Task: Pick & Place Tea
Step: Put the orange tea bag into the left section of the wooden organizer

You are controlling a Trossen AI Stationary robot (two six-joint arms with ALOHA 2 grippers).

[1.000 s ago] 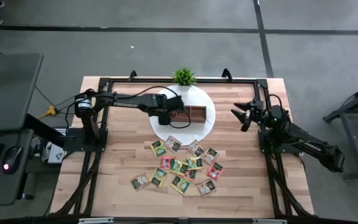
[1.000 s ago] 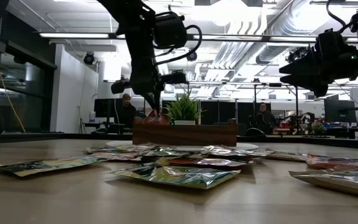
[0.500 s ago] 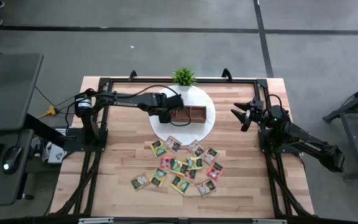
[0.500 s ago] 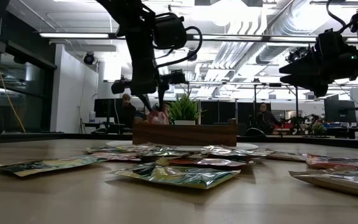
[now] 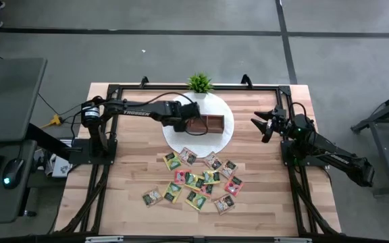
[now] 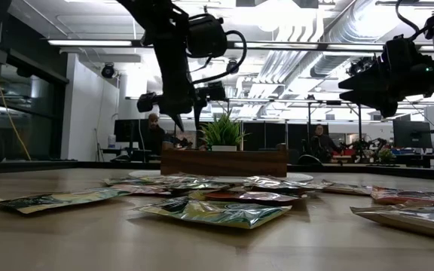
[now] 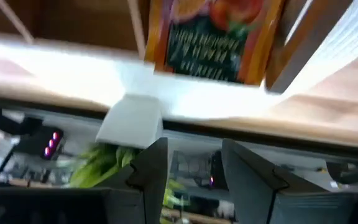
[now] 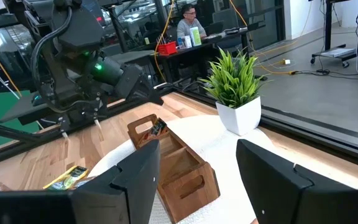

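Note:
Several tea sachets [image 5: 196,181] in green, yellow and red-pink wrappers lie flat and partly overlapping on the wooden table. A brown wooden tray [image 5: 208,124] stands on a round white mat [image 5: 225,135]. My left gripper [image 5: 192,126] hangs open just above the tray's left compartment. Below it, in the left wrist view, an orange-red sachet [image 7: 213,37] leans inside that compartment, clear of the gripper [image 7: 194,155]. The right wrist view shows that sachet [image 8: 157,127] sticking up from the tray's end compartment. My right gripper [image 5: 256,125] waits open near the table's right side.
A small green potted plant [image 5: 199,84] stands at the mat's far edge, just behind the tray. A black frame [image 5: 181,87] runs around the table. Bare wood lies to the left and right of the sachets. People sit in the room behind the table.
My left gripper has opened above the tray's left compartment and let go of the orange-red sachet. The sachet was between the fingertips above the tray wall and has dropped into the compartment. The gripper has turned a little in place.

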